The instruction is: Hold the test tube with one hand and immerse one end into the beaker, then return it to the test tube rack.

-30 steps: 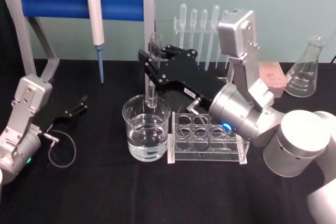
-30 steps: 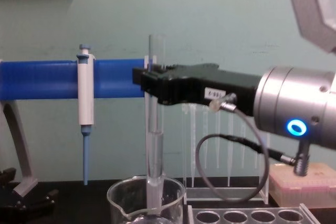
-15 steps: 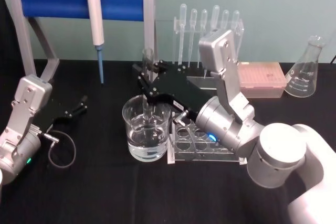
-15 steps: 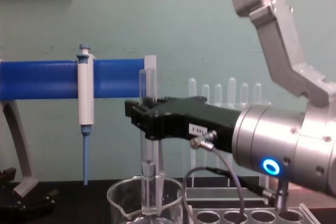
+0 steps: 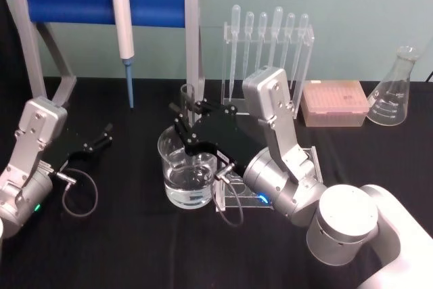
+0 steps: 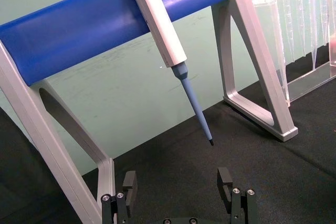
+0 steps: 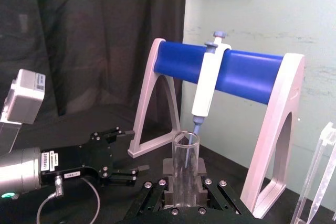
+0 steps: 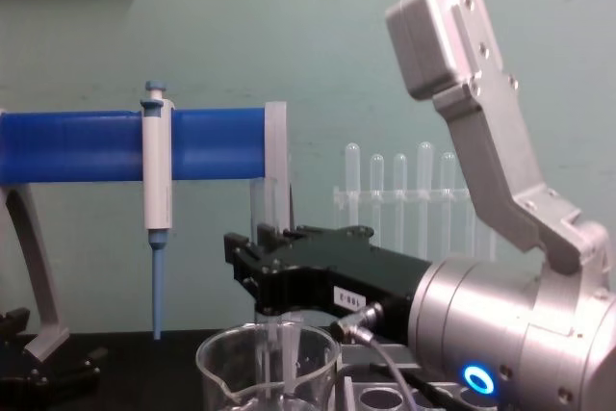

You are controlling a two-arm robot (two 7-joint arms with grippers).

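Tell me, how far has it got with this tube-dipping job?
The pick-up looks done: the right end effector is shut on the test tube. In hand is the dip: the tube's lower end is down inside the beaker, which holds clear liquid. Left to do: lift it out and set it back in the test tube rack. The left end effector rests open on the table.

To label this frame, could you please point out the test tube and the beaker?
test tube [image 7: 185, 171]: right wrist view, glass wall below the rim.
beaker [image 5: 167, 170]: head view, left wall.
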